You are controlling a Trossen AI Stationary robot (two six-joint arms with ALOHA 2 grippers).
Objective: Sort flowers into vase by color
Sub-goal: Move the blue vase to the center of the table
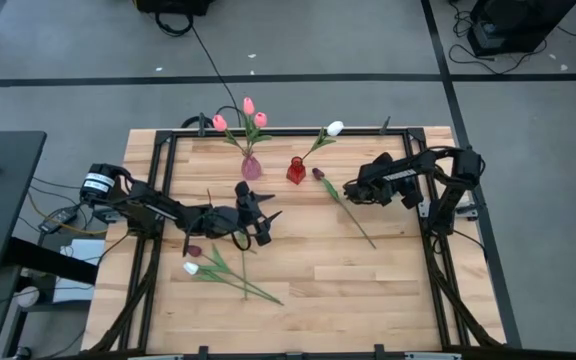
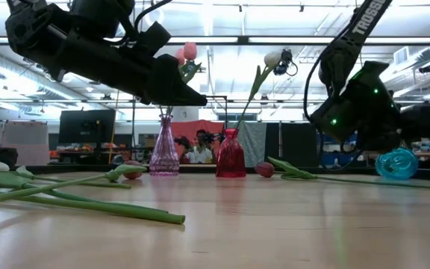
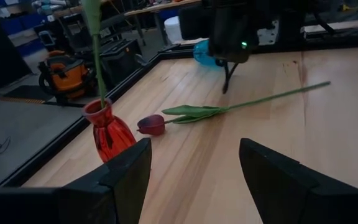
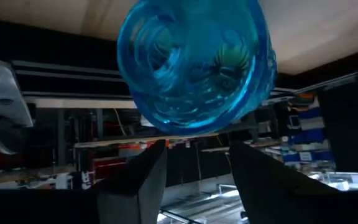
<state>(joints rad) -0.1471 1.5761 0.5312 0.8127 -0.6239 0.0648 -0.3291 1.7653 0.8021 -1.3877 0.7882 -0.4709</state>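
Observation:
A pink vase (image 1: 251, 167) at the far edge holds three pink tulips (image 1: 248, 112). Beside it, a red vase (image 1: 295, 171) holds a white tulip (image 1: 335, 128). A maroon tulip (image 1: 320, 175) lies flat on the table, its stem running toward the near right; it also shows in the left wrist view (image 3: 151, 124). A white tulip (image 1: 190, 268) and another maroon tulip (image 1: 194, 250) lie at the near left. My left gripper (image 3: 194, 163) hovers open near the table's middle, facing the red vase (image 3: 109, 132). My right gripper (image 4: 194, 171) is open, with a blue vase (image 4: 194, 65) beyond its fingertips.
The blue vase (image 2: 396, 163) lies on its side at the table's right, under my right arm (image 1: 388, 182), which hides it from above. A black frame (image 1: 163, 160) borders the table. Bare wood lies in the near middle and near right. A person (image 2: 200, 143) shows in the room behind.

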